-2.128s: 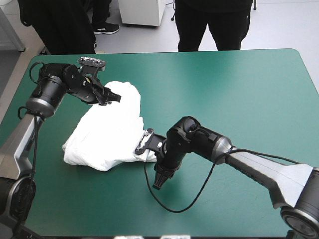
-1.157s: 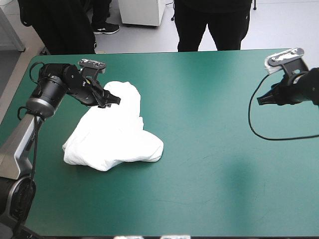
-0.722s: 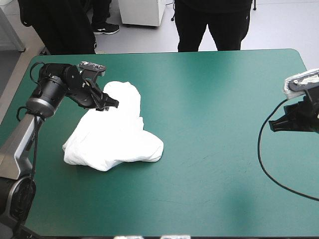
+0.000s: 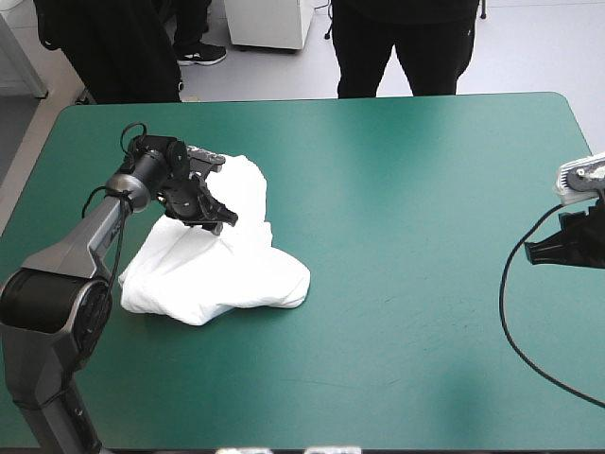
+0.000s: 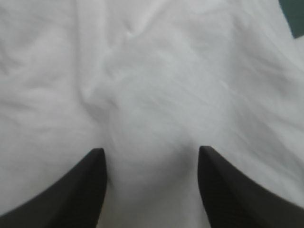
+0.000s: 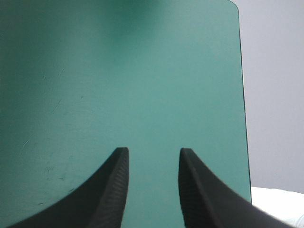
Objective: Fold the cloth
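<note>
The left gripper (image 5: 149, 153) stood open, its two black fingers (image 5: 76, 194) spread wide with nothing pinched between them. White fabric of the T-shirt (image 5: 152, 71) filled the gap and nearly everything ahead of the fingers. It was creased and rumpled, and only a small sliver of the teal-green cover (image 5: 295, 19) showed at one far corner. In the high view the left gripper (image 4: 219, 218) sat low over the far part of the T-shirt (image 4: 222, 274), its tips pointing toward the heap's middle. Whether they pressed the cloth or hung just above it could not be told. The T-shirt lay as a crumpled heap on the left half of the table (image 4: 406, 189). One lobe reached toward the far edge beside the left arm, and a broader mass spread toward the near side, clear of every edge.

The right gripper (image 6: 153, 151) was open too, its fingers parted by a narrower gap and holding nothing. Bare teal-green cover lay between and ahead of them, with a rounded corner of the table beyond. Seen from above, the right gripper (image 4: 541, 252) hung at the table's right edge, well apart from the T-shirt, pointing inward over the cover
</note>
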